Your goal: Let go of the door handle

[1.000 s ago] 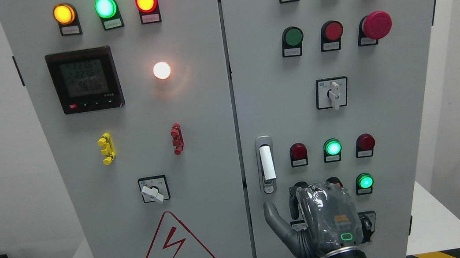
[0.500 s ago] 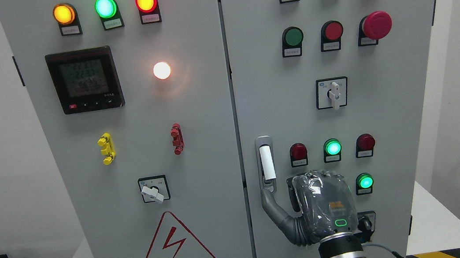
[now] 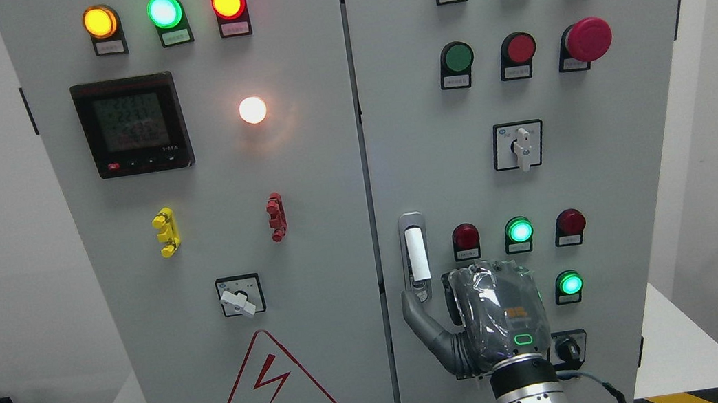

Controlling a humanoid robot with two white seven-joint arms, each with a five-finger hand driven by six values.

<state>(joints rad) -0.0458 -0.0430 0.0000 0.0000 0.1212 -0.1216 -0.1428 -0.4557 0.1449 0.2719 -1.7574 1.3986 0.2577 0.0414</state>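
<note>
Door handle [image 3: 416, 258], a white bar in a metal recess, stands upright with its long axis vertical on the grey cabinet door [image 3: 435, 150], just up and left of the right hand [image 3: 478, 317]. That hand's thumb [image 3: 415, 312] splays toward the recess's lower end; other fingers hidden, grip unclear.

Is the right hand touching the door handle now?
Cannot tell. In the head view, the right hand overlaps the bottom of the door handle, but depth is unclear.
</note>
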